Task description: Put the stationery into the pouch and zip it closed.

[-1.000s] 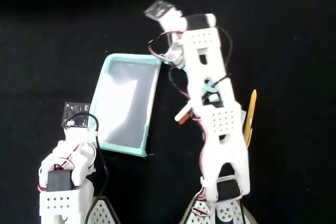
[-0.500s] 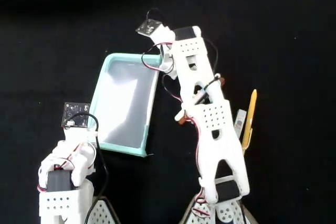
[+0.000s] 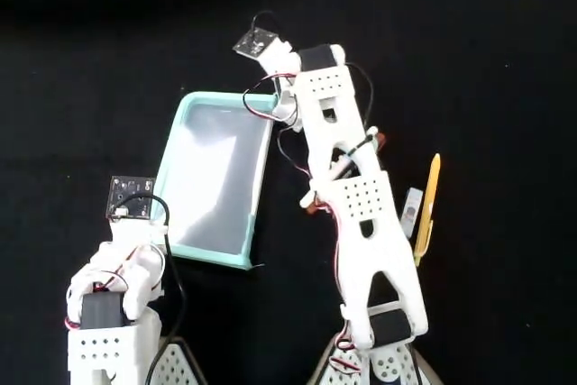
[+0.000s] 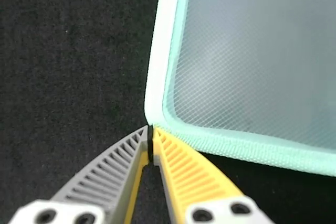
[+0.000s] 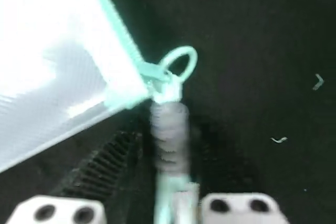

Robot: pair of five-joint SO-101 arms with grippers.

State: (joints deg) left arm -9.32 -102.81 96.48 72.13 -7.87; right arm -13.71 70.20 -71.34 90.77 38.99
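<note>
The pouch (image 3: 216, 178) is a flat translucent sleeve with a mint rim, and it lies left of centre. My left gripper (image 4: 151, 131) is shut, its grey and yellow tips pinching the pouch's (image 4: 247, 61) near left corner. My right gripper (image 3: 281, 107) hangs over the pouch's far right corner. In the right wrist view the mint zipper pull ring (image 5: 178, 64) sits just past my right gripper (image 5: 155, 114). A yellow pencil (image 3: 427, 205) and a small white eraser (image 3: 410, 210) lie on the cloth right of the right arm. A brown piece (image 3: 312, 207) pokes out from under that arm.
Black cloth (image 3: 487, 69) covers the whole table. The left arm's base (image 3: 108, 313) stands at the near left. The right arm (image 3: 361, 223) stretches from the near edge diagonally toward the pouch's far corner and covers part of the stationery.
The right arm swung left, bringing its gripper to the pouch's far right corner and uncovering the white eraser. The pouch and left arm have stayed put.
</note>
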